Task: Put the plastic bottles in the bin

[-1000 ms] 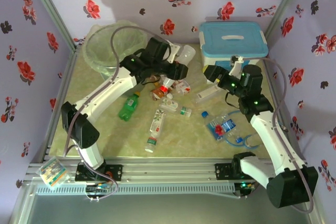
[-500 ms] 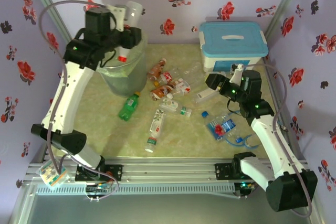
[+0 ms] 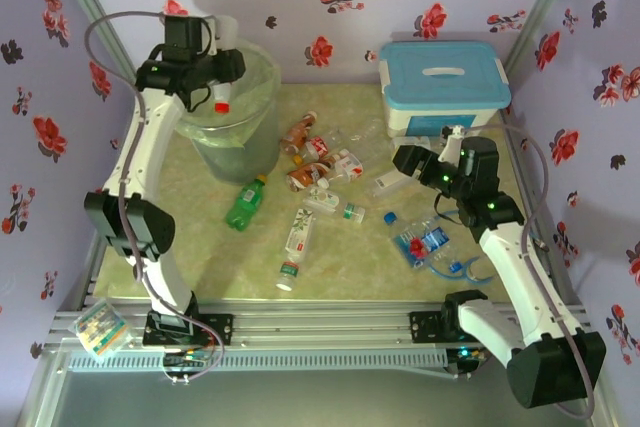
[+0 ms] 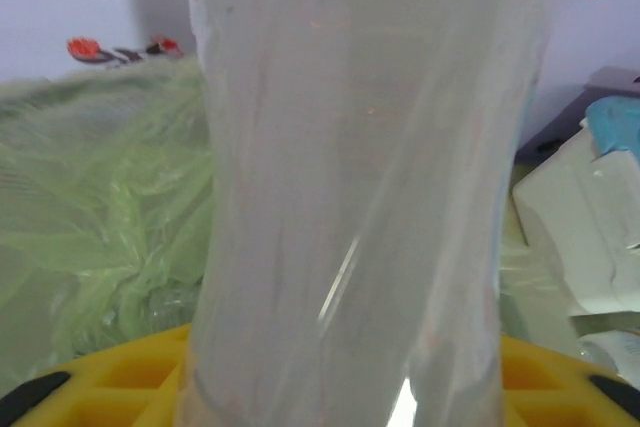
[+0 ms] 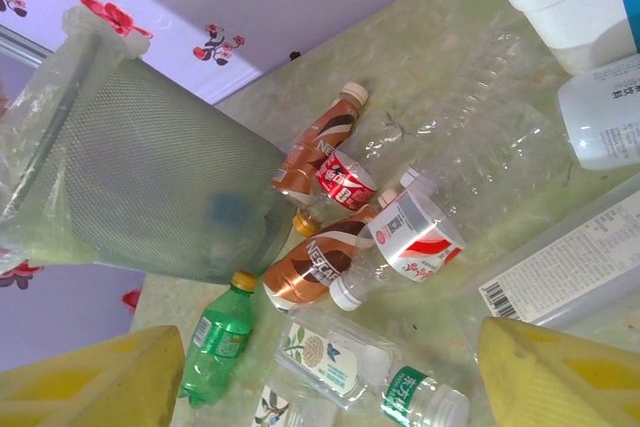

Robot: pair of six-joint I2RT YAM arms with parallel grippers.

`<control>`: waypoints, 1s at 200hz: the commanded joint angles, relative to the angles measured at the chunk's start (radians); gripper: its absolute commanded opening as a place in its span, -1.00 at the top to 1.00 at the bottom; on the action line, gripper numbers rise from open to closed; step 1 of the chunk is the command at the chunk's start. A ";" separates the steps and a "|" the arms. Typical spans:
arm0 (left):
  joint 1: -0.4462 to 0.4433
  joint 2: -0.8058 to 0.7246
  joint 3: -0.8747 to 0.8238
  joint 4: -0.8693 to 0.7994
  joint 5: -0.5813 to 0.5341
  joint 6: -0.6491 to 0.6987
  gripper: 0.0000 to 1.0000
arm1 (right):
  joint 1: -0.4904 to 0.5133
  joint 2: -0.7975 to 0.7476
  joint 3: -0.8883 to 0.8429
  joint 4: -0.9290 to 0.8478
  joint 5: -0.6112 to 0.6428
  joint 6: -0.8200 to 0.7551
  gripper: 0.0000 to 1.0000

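My left gripper (image 3: 218, 65) is high over the bin (image 3: 240, 127), shut on a clear plastic bottle (image 3: 221, 93) that hangs red cap down above the bin's opening. In the left wrist view this bottle (image 4: 360, 187) stands between the yellow fingers (image 4: 110, 377), with the bin's green bag (image 4: 100, 237) behind it. My right gripper (image 3: 405, 159) hovers open over the table, its fingers (image 5: 90, 377) wide apart. Loose bottles lie ahead of it: a green one (image 5: 215, 347), two orange-brown ones (image 5: 320, 265), a red-labelled one (image 5: 345, 179) and a white-labelled one (image 5: 415, 237).
The white box with a light-blue lid (image 3: 445, 82) stands at the back right, just behind my right gripper. More clear bottles lie mid-table (image 3: 295, 242), and blue-labelled ones (image 3: 420, 239) lie by my right arm. Flowered walls close in the table.
My left arm rose from the bottle pile with the clear bottle, swung left over the bin, and tipped the bottle cap down. My right arm has barely moved.
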 commanded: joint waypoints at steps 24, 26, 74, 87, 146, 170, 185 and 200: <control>-0.004 0.020 -0.099 0.063 0.018 -0.033 0.06 | -0.007 -0.017 -0.015 -0.045 0.040 -0.055 -0.56; -0.005 0.020 -0.106 0.064 0.019 -0.035 0.06 | -0.006 -0.018 -0.015 -0.046 0.042 -0.055 -0.56; -0.005 0.016 -0.236 0.096 0.056 -0.035 -0.13 | -0.006 0.000 -0.022 -0.034 0.042 -0.055 -0.57; -0.005 0.014 -0.250 0.102 0.061 -0.036 -0.32 | -0.006 0.004 -0.020 -0.036 0.042 -0.056 -0.57; -0.005 0.006 -0.229 0.094 0.060 -0.033 -0.99 | -0.006 0.011 -0.021 -0.043 0.051 -0.049 -0.58; -0.006 -0.003 -0.222 0.086 0.058 -0.025 -0.99 | -0.005 0.013 -0.019 -0.044 0.063 -0.038 -0.58; -0.004 -0.012 -0.223 0.083 0.058 -0.021 -0.99 | -0.008 0.013 -0.015 -0.051 0.075 -0.036 -0.58; -0.006 -0.024 -0.226 0.078 0.059 -0.015 -0.99 | -0.011 0.020 -0.014 -0.061 0.089 -0.029 -0.58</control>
